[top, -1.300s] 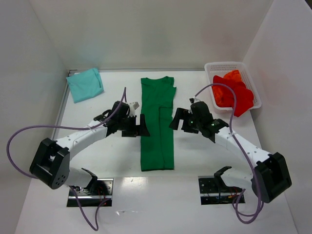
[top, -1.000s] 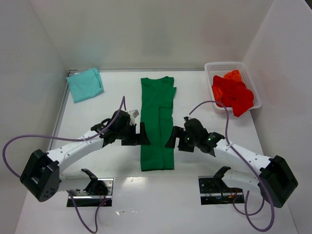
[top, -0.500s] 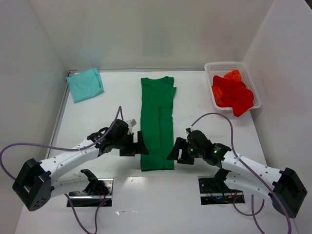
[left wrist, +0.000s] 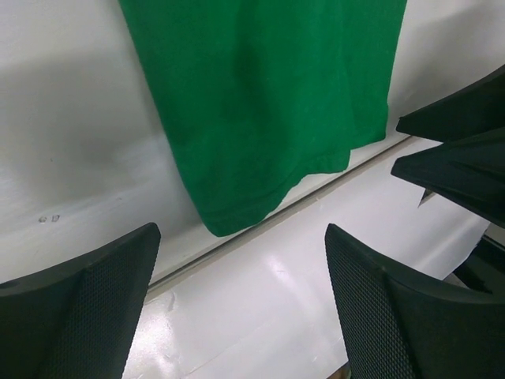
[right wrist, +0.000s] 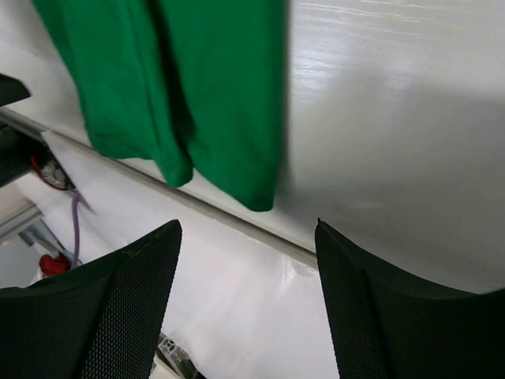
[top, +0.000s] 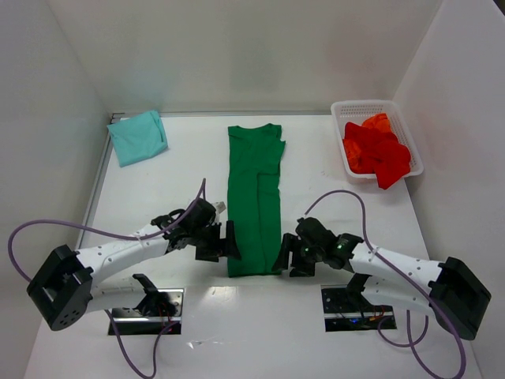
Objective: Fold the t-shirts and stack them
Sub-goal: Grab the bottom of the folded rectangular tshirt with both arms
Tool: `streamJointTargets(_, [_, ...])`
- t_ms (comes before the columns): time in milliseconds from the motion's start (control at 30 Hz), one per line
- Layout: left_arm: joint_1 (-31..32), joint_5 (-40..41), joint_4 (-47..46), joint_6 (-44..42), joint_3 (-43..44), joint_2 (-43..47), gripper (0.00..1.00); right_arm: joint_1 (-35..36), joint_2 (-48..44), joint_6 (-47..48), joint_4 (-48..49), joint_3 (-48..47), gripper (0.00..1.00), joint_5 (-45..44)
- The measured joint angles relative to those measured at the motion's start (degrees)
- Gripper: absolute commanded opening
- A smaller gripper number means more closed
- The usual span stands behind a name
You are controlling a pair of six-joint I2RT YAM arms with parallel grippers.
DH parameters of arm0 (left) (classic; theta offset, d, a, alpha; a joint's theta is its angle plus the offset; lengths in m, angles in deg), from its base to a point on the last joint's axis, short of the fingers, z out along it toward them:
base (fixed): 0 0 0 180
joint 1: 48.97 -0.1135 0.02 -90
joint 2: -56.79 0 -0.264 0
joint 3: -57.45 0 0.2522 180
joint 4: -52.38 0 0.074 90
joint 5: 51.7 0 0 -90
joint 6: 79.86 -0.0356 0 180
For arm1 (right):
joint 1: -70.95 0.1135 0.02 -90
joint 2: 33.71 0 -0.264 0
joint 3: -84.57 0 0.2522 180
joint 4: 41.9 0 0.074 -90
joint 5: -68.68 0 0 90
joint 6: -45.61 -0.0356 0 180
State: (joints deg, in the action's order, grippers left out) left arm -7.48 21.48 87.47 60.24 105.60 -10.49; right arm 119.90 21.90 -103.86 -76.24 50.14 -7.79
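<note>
Both arms stretch low and angle inward toward each other. The left arm ends in the left gripper, its jaws spread wide with nothing between them. The right arm mirrors it, and the right gripper is likewise spread and empty, facing the left one across a gap.

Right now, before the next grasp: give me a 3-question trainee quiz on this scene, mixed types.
1. What colour is the long t-shirt lying flat?
2. True or false: the red t-shirts sit in the basket, with one hanging over its rim.
3. Both sets of jaws are: A) shut on cloth; B) open, next to the long t-shirt's near hem; C) out of view.

Key: 1. dark green; 2. true; 3. B
</note>
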Motion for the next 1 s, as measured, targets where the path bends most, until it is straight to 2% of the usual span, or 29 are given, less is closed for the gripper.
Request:
streamJointTargets(300, [0.8,1.7,0.1,1.5,0.1,-3.6,0.85,0.8,4.5,0.4,0.4,-1.4,0.66,-2.4])
streamJointTargets(500, [1.4,3.1,-0.4,4.1,0.1,-3.8,0.85,0.8,6.8,0.3,1.6,-2.0,0.60,-3.4])
streamJointTargets(667, [1.9,3.1,-0.9,5.2,0.1,-4.5,0.85,0.8,9.7,0.4,3.5,-3.0,0.51,-3.5])
streamJointTargets(1000, [2.9,3.1,-3.2,7.4,-0.2,-6.6,0.77,0.8,11.0,0.4,4.5,-3.1,0.36,-3.9])
